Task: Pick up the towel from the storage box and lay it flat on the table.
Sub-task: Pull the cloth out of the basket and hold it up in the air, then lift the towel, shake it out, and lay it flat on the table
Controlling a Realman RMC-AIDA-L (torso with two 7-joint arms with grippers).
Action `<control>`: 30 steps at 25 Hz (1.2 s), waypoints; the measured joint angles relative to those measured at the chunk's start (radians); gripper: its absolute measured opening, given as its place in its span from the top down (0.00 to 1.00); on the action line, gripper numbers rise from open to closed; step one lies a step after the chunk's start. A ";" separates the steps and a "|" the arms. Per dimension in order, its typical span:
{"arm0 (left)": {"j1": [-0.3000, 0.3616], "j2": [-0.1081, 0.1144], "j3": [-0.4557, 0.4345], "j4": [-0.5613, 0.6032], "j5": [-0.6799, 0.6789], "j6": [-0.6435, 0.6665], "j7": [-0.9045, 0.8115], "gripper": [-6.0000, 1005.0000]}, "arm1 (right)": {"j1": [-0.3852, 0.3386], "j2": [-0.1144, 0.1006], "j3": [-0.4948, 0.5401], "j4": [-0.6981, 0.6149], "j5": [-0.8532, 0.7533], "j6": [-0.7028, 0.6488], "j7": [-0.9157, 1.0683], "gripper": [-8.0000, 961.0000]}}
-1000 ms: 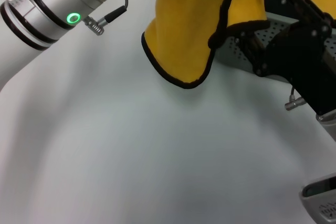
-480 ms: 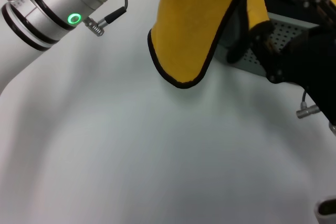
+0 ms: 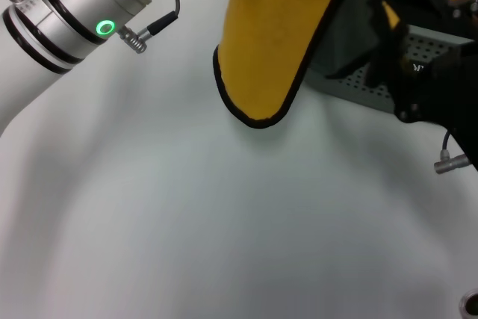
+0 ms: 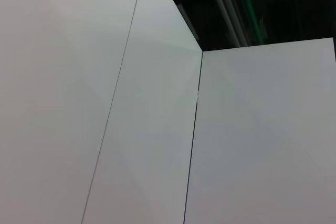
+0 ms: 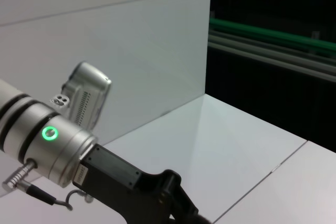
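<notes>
**A:** Towel (image 3: 272, 35) status? Task sheet says dark green.

**B:** I see yellow with black edging, not green. It hangs in the air over the bench (image 3: 187, 222), lower corner just clear of the surface, storage box (image 3: 373, 84) behind it.

**A:** Who's holding it?

**B:** Top edge runs out of shot, but the left claw is shut and the right one half open. Left arm (image 3: 82, 5) is up at far left, right arm (image 3: 433, 80) in front of the box. Held high, I reckon, so it drapes open before laying flat.
</notes>
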State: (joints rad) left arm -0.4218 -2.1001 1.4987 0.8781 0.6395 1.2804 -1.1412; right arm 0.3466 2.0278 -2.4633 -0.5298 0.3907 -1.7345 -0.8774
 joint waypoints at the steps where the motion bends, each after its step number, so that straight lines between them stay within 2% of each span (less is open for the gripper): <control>1: 0.000 0.000 0.000 0.000 0.000 0.000 0.000 0.97 | 0.000 0.000 0.000 0.000 0.002 0.000 0.000 0.53; 7: 0.000 0.000 0.003 -0.008 0.000 0.000 0.000 0.97 | 0.004 0.000 0.000 0.001 0.026 0.001 0.001 0.58; 13: 0.000 0.001 0.000 -0.023 0.000 0.000 0.000 0.97 | 0.005 0.000 0.005 -0.004 0.051 0.001 0.037 0.82; 18: 0.002 0.004 0.000 -0.047 0.008 0.006 0.000 0.97 | 0.017 0.000 0.036 -0.002 0.084 -0.002 0.176 0.99; 22: 0.015 0.006 -0.005 -0.078 0.030 0.010 0.000 0.97 | 0.031 -0.008 0.121 -0.007 0.078 0.002 0.359 0.99; 26: 0.041 0.009 -0.007 -0.101 0.076 0.037 0.000 0.97 | 0.076 -0.041 0.177 -0.001 0.074 0.008 0.591 0.98; 30: 0.057 0.009 -0.008 -0.108 0.137 0.088 0.000 0.97 | 0.138 -0.108 0.234 0.001 0.006 0.054 0.904 0.98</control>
State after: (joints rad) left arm -0.3653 -2.0911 1.4902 0.7700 0.7770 1.3679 -1.1413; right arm 0.4850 1.9202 -2.2297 -0.5290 0.3972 -1.6809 0.0262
